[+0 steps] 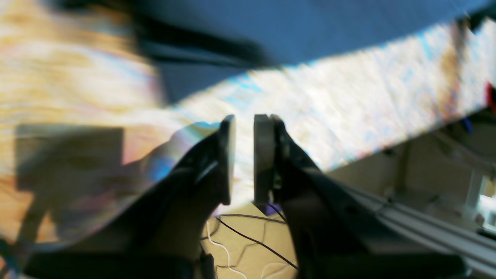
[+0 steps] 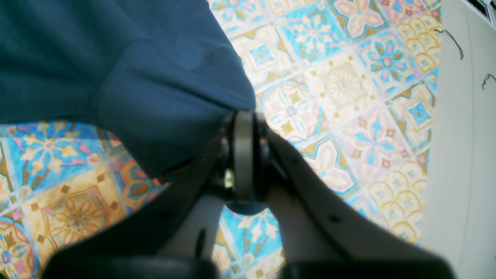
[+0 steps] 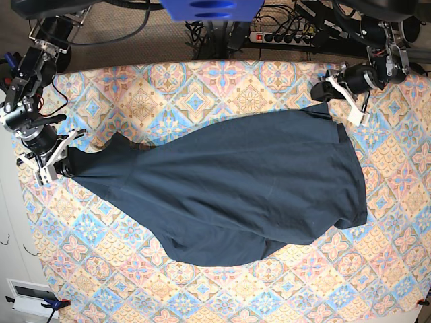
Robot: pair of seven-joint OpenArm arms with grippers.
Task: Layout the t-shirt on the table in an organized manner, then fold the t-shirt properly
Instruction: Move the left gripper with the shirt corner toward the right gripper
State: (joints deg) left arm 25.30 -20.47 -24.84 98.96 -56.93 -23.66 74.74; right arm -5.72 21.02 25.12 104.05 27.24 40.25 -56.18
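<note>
The dark navy t-shirt (image 3: 242,188) lies spread across the middle of the patterned table (image 3: 202,87), stretched out to the left. My right gripper (image 3: 59,165) at the table's left edge is shut on the shirt's left tip. The right wrist view shows its pads (image 2: 243,114) pressed together, with the navy t-shirt (image 2: 135,69) bunched at them above the table (image 2: 341,85). My left gripper (image 3: 335,94) hovers at the shirt's upper right corner. In the blurred left wrist view its jaws (image 1: 245,120) stand slightly apart, with only table (image 1: 348,116) showing between them and the t-shirt (image 1: 310,31) beyond.
A power strip (image 3: 286,37) and cables lie past the table's far edge. A blue mount (image 3: 212,8) hangs at the top centre. A white box (image 3: 30,296) sits off the table's lower left corner. A pale floor strip (image 2: 457,155) borders the table edge.
</note>
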